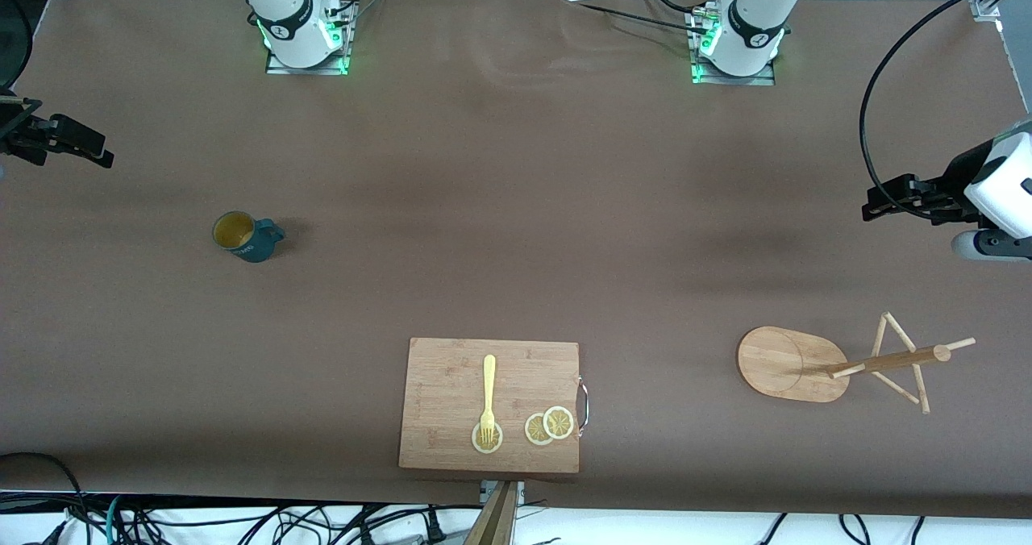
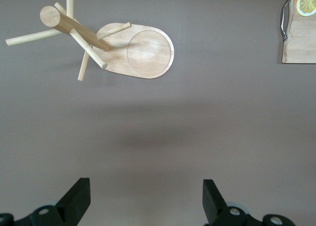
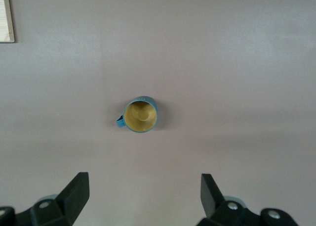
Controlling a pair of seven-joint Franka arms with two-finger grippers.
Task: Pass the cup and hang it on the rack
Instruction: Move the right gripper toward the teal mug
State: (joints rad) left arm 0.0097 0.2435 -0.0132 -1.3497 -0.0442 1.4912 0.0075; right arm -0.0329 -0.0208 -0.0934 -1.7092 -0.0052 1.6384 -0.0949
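Note:
The cup (image 1: pixel 246 237), a dark teal mug with a yellowish inside, stands upright on the brown table toward the right arm's end, handle pointing toward the table's middle. In the right wrist view the cup (image 3: pixel 140 116) lies well ahead of my right gripper (image 3: pixel 144 182), which is open and empty. That right gripper (image 1: pixel 85 143) hovers over the table's edge at the right arm's end. The rack (image 1: pixel 790 364), a light wooden mug tree with an oval base and thin pegs, stands toward the left arm's end. My left gripper (image 1: pixel 883 198) hangs open and empty over bare table near the rack (image 2: pixel 143 55); its tips (image 2: pixel 145 186) are apart from it.
A bamboo cutting board (image 1: pixel 451 384) with a metal handle lies near the front camera's edge. It carries a yellow fork (image 1: pixel 488 392) and lemon slices (image 1: pixel 550 426). One corner of the board (image 2: pixel 296 43) shows in the left wrist view. Cables run along the table's edges.

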